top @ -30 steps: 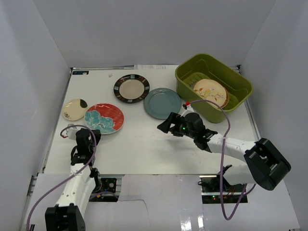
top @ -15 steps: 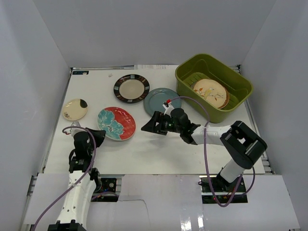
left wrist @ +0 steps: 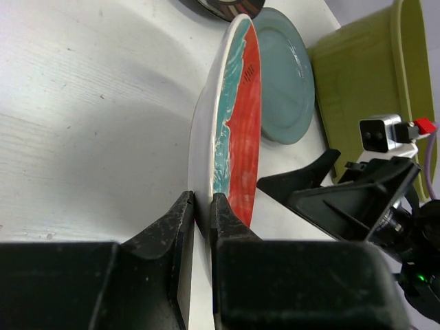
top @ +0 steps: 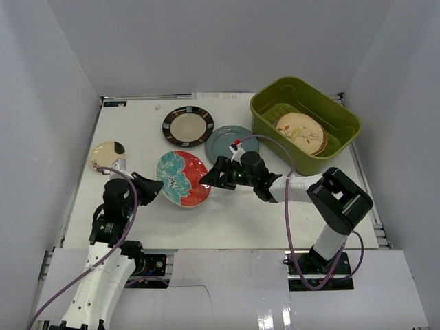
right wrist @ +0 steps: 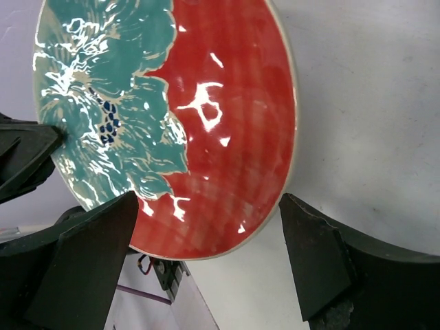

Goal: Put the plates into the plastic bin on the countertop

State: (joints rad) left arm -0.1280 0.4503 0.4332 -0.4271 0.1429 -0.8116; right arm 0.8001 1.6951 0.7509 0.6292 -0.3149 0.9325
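Plain white panel walls (top: 220,41) close in the back and both sides. Low in the far-left corner lies a small black rectangular label (top: 114,104). To its right, apart, sits a tiny pale speck (top: 158,106).

my gripper (left wrist: 201,199) pinches the rim of the red-teal floral plate (left wrist: 237,124), held on edge; teal plate (left wrist: 285,75) at 1 o'clock; plastic bin (left wrist: 364,75) at 2 o'clock; right gripper (left wrist: 330,189) at 4 o'clock, just beside the painted face
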